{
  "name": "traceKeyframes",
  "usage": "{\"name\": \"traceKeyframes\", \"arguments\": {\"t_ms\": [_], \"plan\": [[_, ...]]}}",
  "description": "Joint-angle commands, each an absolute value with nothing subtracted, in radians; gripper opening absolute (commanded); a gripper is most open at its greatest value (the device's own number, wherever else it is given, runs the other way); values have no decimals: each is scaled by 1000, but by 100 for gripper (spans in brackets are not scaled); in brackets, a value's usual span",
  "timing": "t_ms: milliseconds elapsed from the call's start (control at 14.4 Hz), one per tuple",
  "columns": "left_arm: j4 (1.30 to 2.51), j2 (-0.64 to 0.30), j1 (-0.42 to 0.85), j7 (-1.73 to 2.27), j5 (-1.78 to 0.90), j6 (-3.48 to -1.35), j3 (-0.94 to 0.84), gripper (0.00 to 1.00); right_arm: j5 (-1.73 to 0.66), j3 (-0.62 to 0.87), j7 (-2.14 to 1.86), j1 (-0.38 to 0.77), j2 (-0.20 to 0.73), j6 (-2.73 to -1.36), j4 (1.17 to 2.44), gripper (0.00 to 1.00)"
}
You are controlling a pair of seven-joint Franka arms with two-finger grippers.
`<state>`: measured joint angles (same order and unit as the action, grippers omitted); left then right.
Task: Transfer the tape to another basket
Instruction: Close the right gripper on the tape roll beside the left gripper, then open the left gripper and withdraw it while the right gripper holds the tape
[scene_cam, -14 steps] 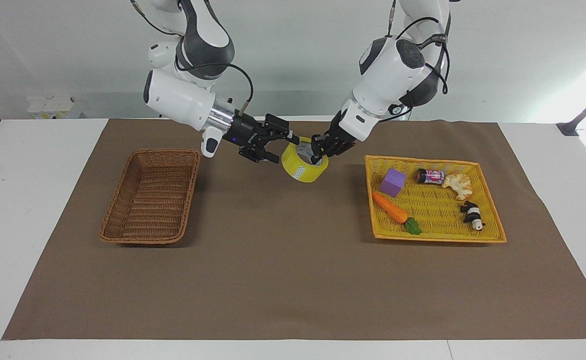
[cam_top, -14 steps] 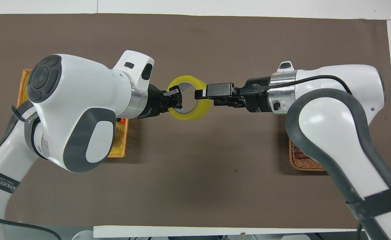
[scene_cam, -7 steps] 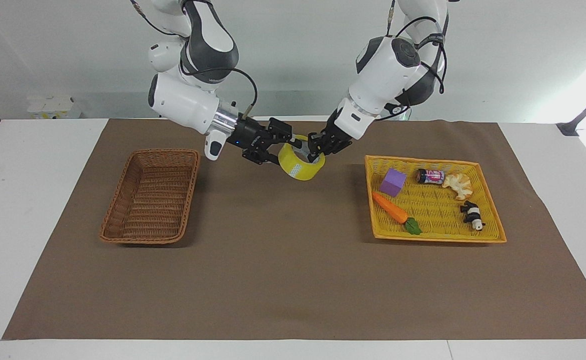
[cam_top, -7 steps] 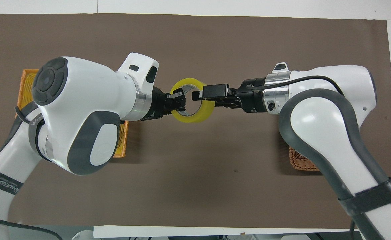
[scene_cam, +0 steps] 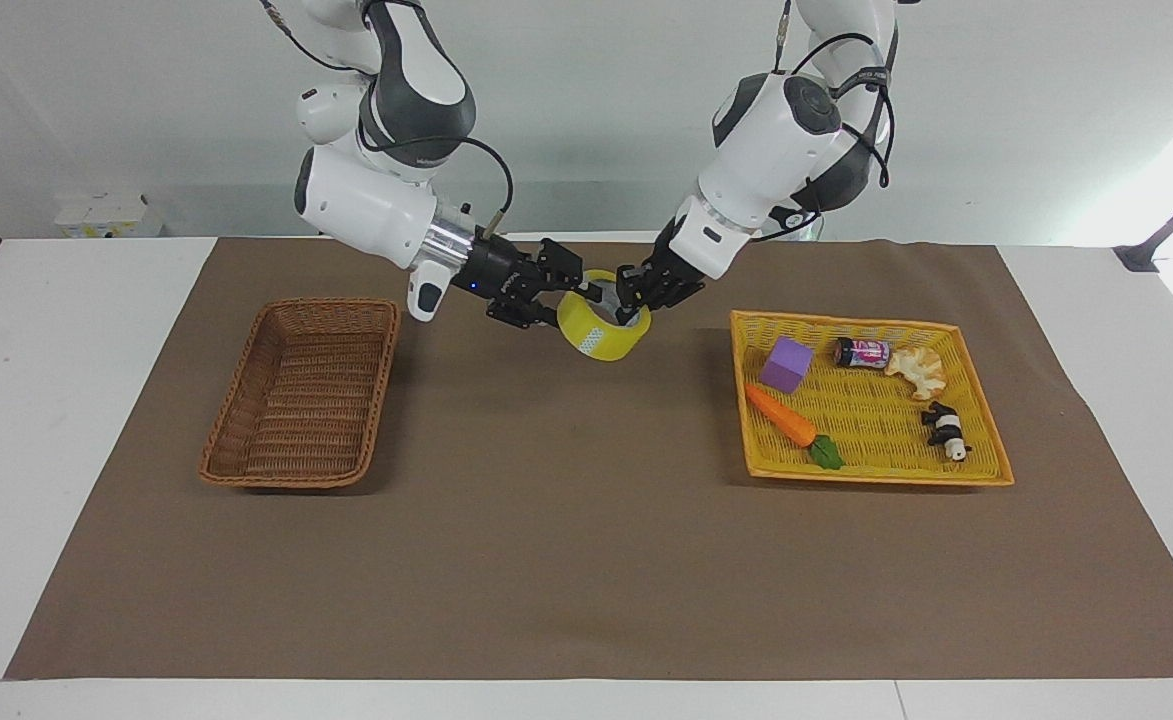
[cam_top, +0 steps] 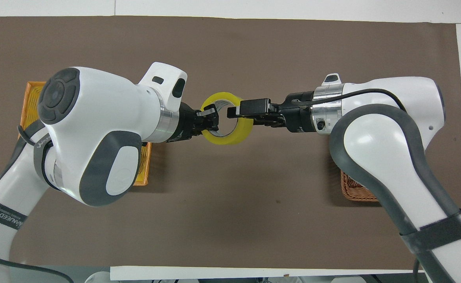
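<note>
One camera sits high across the white worktop (scene_cam: pixel 66 420), facing the robots and taking in the whole brown paper mat (scene_cam: pixel 586 560). The other hangs above the robots' end, looking steeply down, closer in. Both share the mat's middle and both arms.

Glossy tape (scene_cam: pixel 601 335), woven wicker basket (scene_cam: pixel 298 392)
</note>
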<state>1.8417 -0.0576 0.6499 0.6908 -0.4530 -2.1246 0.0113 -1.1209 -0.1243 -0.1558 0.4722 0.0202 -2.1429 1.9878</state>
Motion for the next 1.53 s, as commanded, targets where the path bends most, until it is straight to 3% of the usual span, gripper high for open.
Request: {"name": "traceKeyframes", "arguments": {"t_ms": [0,69,139,556,625,694,764,833,1111,1458], "plan": [[1830,-52,661,703,-466,-2111,21,0,-1141,-121,-161,463,21,-2134,1983,30],[1832,-52,661,701,-466,-2111,21,0,-1141,-121,-161,463,21,-2134,1983,12],[1832,-52,661,701,-466,-2112,21,0,-1141,-121,-161,462,21,-2134,1983,0],[1830,-52,661,703,-465,-2111,21,0,-1141,-121,-163,457,21,-2120,1983,0],[1827,-52,661,703,-466,-2109,23,8,-1141,-121,-163,457,21,-2120,1983,0],[1824,-52,661,703,-465,-2109,23,38,-1141,-121,-164,457,21,-2120,1983,0],[1821,-52,664,701,-453,-2112,20,83,-1141,-121,-164,457,21,-2120,1983,0],[1807,-49,667,703,-451,-2108,20,98,-1141,-121,-164,457,21,-2120,1983,0],[1677,-14,582,689,-446,-1894,54,100,-1141,-121,-164,456,21,-2118,1983,0],[1700,8,352,600,-279,-1824,54,100,-1126,-123,-280,323,11,-1969,1990,0]]}}
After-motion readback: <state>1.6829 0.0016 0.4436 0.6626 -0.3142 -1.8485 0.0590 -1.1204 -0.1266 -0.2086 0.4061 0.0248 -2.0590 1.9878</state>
